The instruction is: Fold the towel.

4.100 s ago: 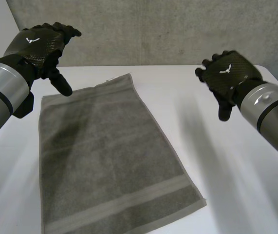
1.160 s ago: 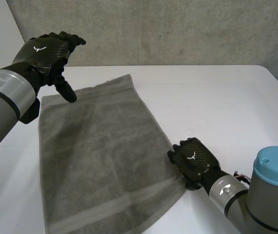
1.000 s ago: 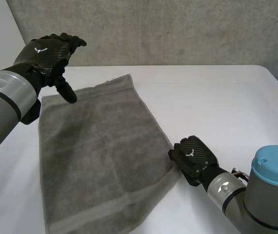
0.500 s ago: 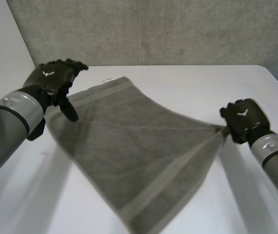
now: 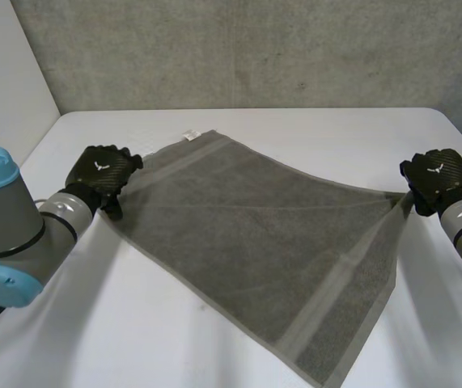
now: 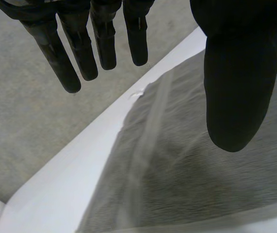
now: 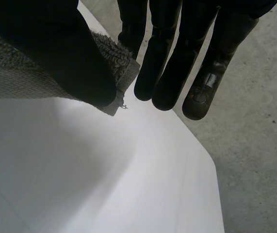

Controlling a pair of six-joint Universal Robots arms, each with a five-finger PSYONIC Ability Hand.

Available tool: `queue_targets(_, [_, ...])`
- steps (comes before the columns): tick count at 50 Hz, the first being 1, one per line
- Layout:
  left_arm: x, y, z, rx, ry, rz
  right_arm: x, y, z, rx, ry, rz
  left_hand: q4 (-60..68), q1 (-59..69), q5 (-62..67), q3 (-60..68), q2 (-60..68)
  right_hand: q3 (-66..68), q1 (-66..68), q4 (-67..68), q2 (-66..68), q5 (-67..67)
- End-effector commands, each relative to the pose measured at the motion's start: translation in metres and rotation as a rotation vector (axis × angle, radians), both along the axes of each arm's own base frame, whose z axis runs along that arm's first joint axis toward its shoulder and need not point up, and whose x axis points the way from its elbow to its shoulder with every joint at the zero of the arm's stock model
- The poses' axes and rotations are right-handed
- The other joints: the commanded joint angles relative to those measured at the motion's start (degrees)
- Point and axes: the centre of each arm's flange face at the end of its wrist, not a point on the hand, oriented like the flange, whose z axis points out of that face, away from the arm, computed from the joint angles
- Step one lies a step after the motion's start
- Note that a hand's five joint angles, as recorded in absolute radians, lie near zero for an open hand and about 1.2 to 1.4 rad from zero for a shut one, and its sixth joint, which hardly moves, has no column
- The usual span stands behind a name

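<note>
The grey towel (image 5: 271, 234) lies spread at a slant across the white table (image 5: 311, 129). My right hand (image 5: 434, 174) is at the towel's right corner and holds it a little above the table. In the right wrist view the thumb (image 7: 51, 53) pinches that corner (image 7: 12, 77) against the fingers. My left hand (image 5: 99, 171) sits low at the towel's left corner. Seen from the left wrist, its fingers (image 6: 80, 43) are straight and the thumb (image 6: 235, 87) stands apart, above the towel (image 6: 187, 165), with nothing between them.
A small white tag (image 5: 188, 134) sticks out at the towel's far corner. The grey concrete wall (image 5: 255, 48) rises behind the table's far edge. Bare table (image 5: 117, 323) lies in front of the towel, and the floor (image 7: 254, 145) drops off past the table's right edge.
My right hand has drawn its corner further right, stretching the towel flatter and wider. My left hand has come down to the towel's left corner.
</note>
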Motion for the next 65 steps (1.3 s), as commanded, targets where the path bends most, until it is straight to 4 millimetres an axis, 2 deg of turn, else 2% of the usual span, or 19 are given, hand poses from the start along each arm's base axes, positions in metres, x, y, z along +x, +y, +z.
queue_targets(1, [0.021, -0.041, -0.016, -0.041, -0.035, 0.061, 0.001, 0.002, -0.001, 0.004, -0.002, 0.008, 4.25, 4.33, 4.18, 4.21, 4.22, 12.12, 25.19, 11.81, 12.65, 14.64])
queue_targets(8, [0.021, -0.042, -0.029, -0.015, -0.058, 0.055, -0.001, 0.002, 0.000, 0.006, -0.006, -0.008, 4.25, 4.33, 4.18, 4.21, 4.22, 10.33, 23.40, 10.02, 10.86, 12.85])
queue_targets(9, [0.020, -0.040, -0.030, -0.008, -0.060, 0.052, -0.001, 0.003, 0.002, 0.004, -0.005, -0.011, 4.25, 4.33, 4.18, 4.21, 4.22, -22.81, -9.74, -23.12, -22.28, -20.29])
queue_targets(10, [0.018, -0.037, -0.031, -0.002, -0.060, 0.049, 0.000, 0.005, 0.004, 0.015, -0.004, -0.013, 4.08, 4.17, 4.01, 4.04, 4.06, -45.96, -32.89, -46.27, -45.42, -43.44])
queue_targets(11, [0.018, -0.036, -0.031, -0.001, -0.060, 0.049, 0.000, 0.005, 0.004, 0.015, -0.004, -0.013, 4.08, 4.16, 4.01, 4.04, 4.05, -46.19, -33.12, -46.50, -45.66, -43.67])
queue_targets(12, [0.017, -0.033, -0.030, 0.000, -0.060, 0.043, -0.002, 0.008, 0.005, 0.038, -0.003, -0.022, 4.08, 4.16, 4.01, 4.04, 4.05, -57.35, -44.28, -57.66, -56.82, -54.83])
queue_targets(19, [0.017, -0.020, -0.017, -0.009, -0.051, 0.040, -0.005, 0.039, 0.021, 0.180, -0.017, -0.060, 3.24, 3.32, 3.17, 3.20, 3.21, -57.88, -44.81, -58.19, -57.35, -55.36])
queue_targets(24, [0.016, -0.012, -0.008, -0.022, -0.046, 0.034, -0.006, 0.075, 0.043, 0.261, -0.189, -0.117, 2.40, 2.48, 2.33, 2.36, 2.37, -57.88, -44.81, -58.19, -57.35, -55.36])
queue_targets(28, [0.016, -0.007, -0.005, -0.026, -0.045, 0.033, 0.002, 0.096, 0.047, 0.293, -0.286, -0.083, 1.06, 1.15, 0.99, 1.02, 1.04, -57.88, -44.81, -58.19, -57.35, -55.36])
queue_targets(29, [0.016, -0.007, -0.004, -0.027, -0.043, 0.033, 0.010, 0.109, 0.045, 0.324, -0.324, -0.040, 0.72, 0.80, 0.65, 0.68, 0.69, -57.88, -44.81, -58.19, -57.35, -55.36])
queue_targets(30, [0.016, -0.007, -0.004, -0.027, -0.043, 0.033, 0.010, 0.109, 0.045, 0.324, -0.324, -0.039, 0.72, 0.80, 0.65, 0.68, 0.69, -57.88, -44.81, -58.19, -57.35, -55.36])
queue_targets(32, [0.014, -0.005, -0.003, -0.024, -0.037, 0.031, 0.030, 0.137, 0.032, 0.410, -0.356, 0.054, 0.72, 0.80, 0.65, 0.68, 0.69, -57.88, -44.81, -58.19, -57.35, -55.36])
queue_targets(35, [0.013, -0.005, -0.003, -0.020, -0.028, 0.032, 0.040, 0.151, 0.025, 0.448, -0.356, 0.099, 0.55, 0.63, 0.48, 0.51, 0.52, -57.88, -44.81, -58.19, -57.35, -55.36])
queue_targets(37, [0.014, -0.004, -0.003, -0.013, -0.010, 0.039, 0.055, 0.174, 0.011, 0.498, -0.335, 0.169, 0.55, 0.63, 0.48, 0.51, 0.52, -57.88, -44.81, -58.19, -57.35, -55.36])
queue_targets(38, [0.014, -0.004, -0.002, -0.013, -0.010, 0.039, 0.055, 0.175, 0.011, 0.498, -0.335, 0.170, 0.55, 0.63, 0.48, 0.51, 0.52, -57.88, -44.81, -58.19, -57.35, -55.36])
queue_targets(40, [0.014, -0.003, -0.001, -0.008, 0.007, 0.044, 0.064, 0.191, -0.008, 0.550, -0.310, 0.217, 0.55, 0.63, 0.48, 0.51, 0.52, -57.88, -44.81, -58.19, -57.35, -55.36])
queue_targets(43, [0.014, -0.003, 0.000, -0.008, 0.011, 0.044, 0.069, 0.201, -0.022, 0.575, -0.293, 0.237, 0.38, 0.46, 0.31, 0.34, 0.35, -57.88, -44.81, -58.19, -57.35, -55.36])
queue_targets(51, [0.014, -0.003, -0.001, -0.005, 0.015, 0.045, 0.075, 0.215, -0.036, 0.581, -0.276, 0.275, 0.21, 0.30, 0.14, 0.17, 0.19, -57.88, -44.81, -58.19, -57.35, -55.36])
queue_targets(65, [0.013, -0.003, -0.003, 0.000, 0.014, 0.044, 0.079, 0.234, -0.046, 0.569, -0.254, 0.338, -0.46, -0.38, -0.53, -0.50, -0.49, -57.88, -44.81, -58.19, -57.35, -55.36])
